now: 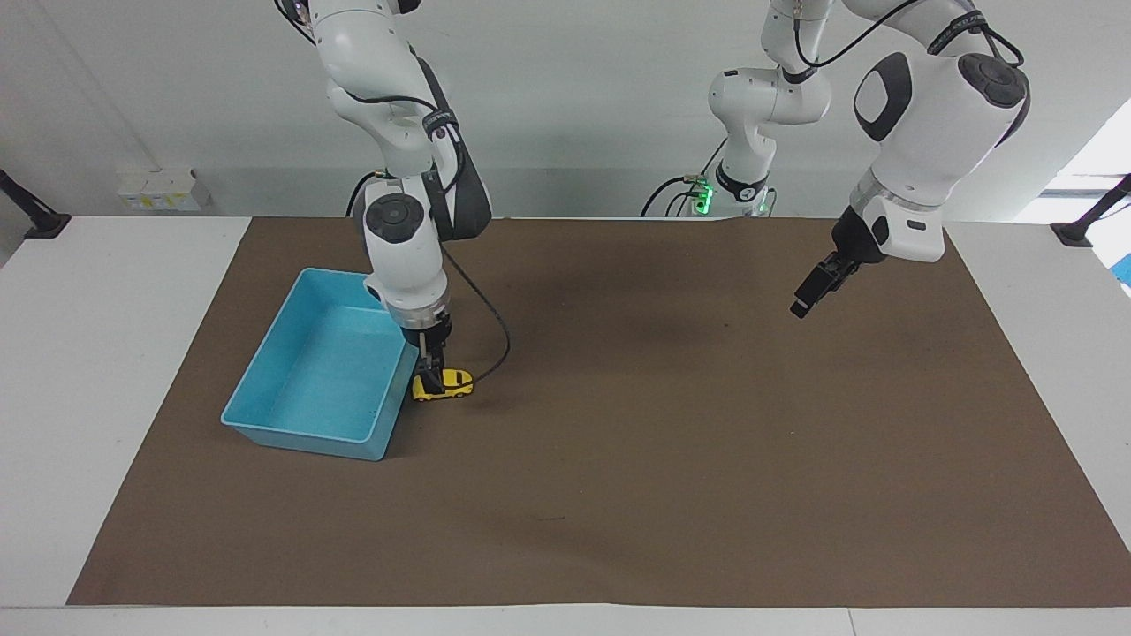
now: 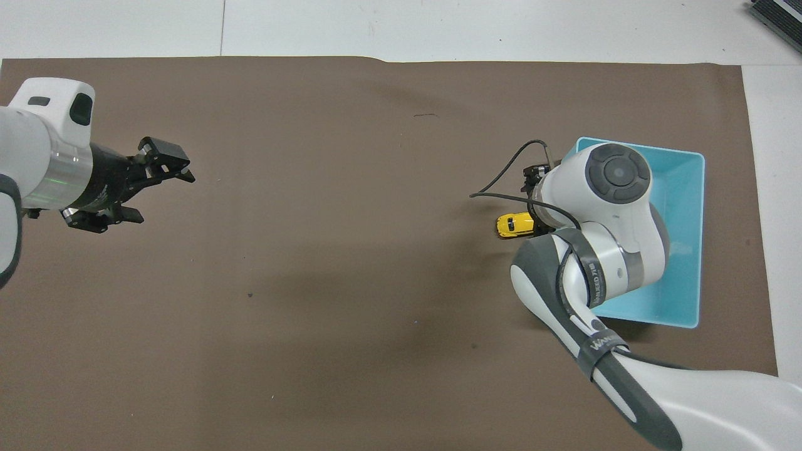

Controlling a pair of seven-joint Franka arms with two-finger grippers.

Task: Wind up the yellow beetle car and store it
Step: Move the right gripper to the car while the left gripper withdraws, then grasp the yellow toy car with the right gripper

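Observation:
The yellow beetle car (image 1: 452, 382) stands on the brown mat, right beside the blue tray (image 1: 300, 439) on the side toward the left arm's end. My right gripper (image 1: 432, 378) points straight down and is low over the car's tray-side end, one finger in front of the body; its jaws look open. From overhead most of the car shows; the right gripper covers only its tray-side end. My left gripper (image 1: 810, 295) hangs open and holds nothing, over the mat at the left arm's end (image 2: 161, 199).
The blue tray (image 2: 698, 250) holds nothing and sits at the right arm's end of the brown mat (image 1: 663, 459). The right arm's black cable (image 1: 495, 340) loops down close to the car. White table borders the mat.

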